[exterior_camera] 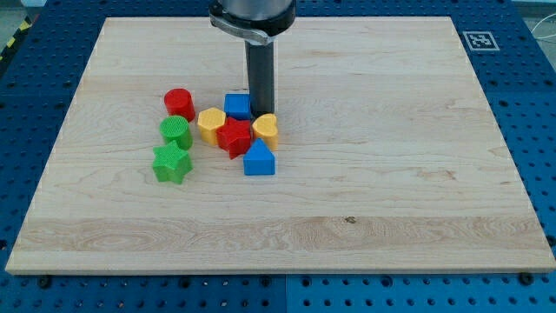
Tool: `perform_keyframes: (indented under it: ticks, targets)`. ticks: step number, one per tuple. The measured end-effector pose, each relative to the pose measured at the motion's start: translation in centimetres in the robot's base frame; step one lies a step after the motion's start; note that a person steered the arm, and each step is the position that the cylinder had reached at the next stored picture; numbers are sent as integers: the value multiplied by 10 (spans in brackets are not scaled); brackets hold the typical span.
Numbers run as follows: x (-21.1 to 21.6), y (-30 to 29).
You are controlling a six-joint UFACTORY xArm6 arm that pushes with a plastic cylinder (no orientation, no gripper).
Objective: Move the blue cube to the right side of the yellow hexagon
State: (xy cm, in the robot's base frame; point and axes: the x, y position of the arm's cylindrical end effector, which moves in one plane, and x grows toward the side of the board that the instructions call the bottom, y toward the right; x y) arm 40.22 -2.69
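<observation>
The blue cube (237, 106) sits on the wooden board, touching the upper right of the yellow hexagon (211, 124). My tip (261, 112) is right beside the blue cube's right face, just above the yellow heart (266, 129). The dark rod rises from there to the view's top.
A red star (234, 136) lies between the yellow hexagon and the yellow heart. A blue triangular block (259, 160) lies below them. A red cylinder (179, 103), a green cylinder (176, 131) and a green star (171, 163) stand to the left. The board's edge (278, 273) runs along the view's bottom.
</observation>
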Motion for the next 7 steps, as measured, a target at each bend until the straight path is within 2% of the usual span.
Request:
perform_keyframes:
  ticks: [3, 5, 7]
  targets:
    - [-9, -3]
    - [-8, -25]
    - [-19, -4]
